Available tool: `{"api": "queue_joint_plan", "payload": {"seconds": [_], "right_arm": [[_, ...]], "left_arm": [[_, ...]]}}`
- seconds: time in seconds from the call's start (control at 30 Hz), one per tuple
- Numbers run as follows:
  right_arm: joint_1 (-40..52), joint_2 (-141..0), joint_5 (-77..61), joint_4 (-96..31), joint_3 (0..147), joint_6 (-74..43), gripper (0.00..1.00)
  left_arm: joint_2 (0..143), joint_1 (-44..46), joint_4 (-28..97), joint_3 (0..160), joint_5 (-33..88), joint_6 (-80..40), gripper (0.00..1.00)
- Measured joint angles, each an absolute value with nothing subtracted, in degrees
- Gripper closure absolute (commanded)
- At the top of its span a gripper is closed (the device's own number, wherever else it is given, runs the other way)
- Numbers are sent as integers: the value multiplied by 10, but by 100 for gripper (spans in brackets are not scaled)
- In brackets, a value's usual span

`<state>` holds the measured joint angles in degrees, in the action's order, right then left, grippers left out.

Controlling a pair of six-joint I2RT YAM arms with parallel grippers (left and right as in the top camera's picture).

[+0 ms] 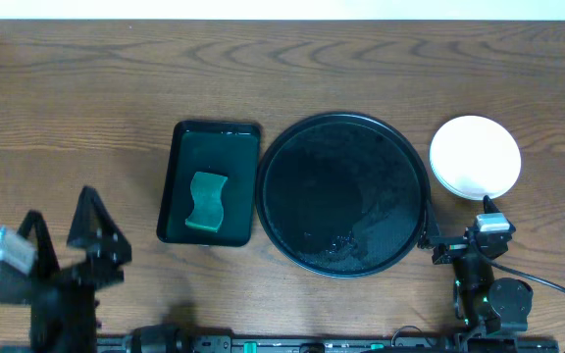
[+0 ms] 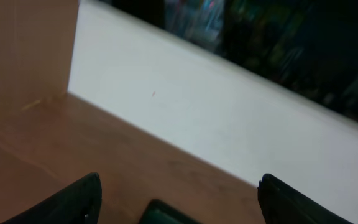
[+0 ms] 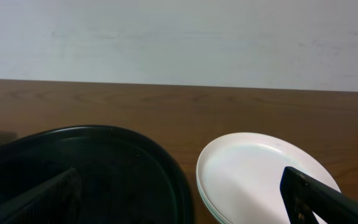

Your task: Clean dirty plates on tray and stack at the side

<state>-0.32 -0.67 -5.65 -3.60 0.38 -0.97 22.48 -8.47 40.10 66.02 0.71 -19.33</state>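
Plates, small, round and shallow with a white one uppermost, are stacked on the wooden tabletop just ahead and to the right of the right pincer, whose jaws are spread wide on nothing. The large round glossy black tray lies ahead and to its left, bare of plates, so the task is judged to be all but finished. The left pincer is likewise held open and empty, well apart from the stack. If the right pincer were driven forward, its right finger would pass well above the stack. From overhead only one white disc is seen, along with a smaller rectangular dark green tray carrying a green sponge. In the right wrist view a paler rim is seen beneath the top plate. Lower faces are hidden, so their cleanliness cannot be judged.
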Motion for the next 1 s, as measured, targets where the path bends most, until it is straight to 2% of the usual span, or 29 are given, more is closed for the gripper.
{"api": "queue_joint_plan", "payload": {"seconds": [0.37,0.7,1.0], "right_arm": [[-3,-7,-57,-36,4,-10,1],[-3,-7,-57,-36,4,-10,1],[-3,-7,-57,-36,4,-10,1]], "left_arm": [[78,-75,401,619,7,-195,20],[8,-52,403,556,7,-195,20],[4,-51,405,512,7,-196,20]]}}
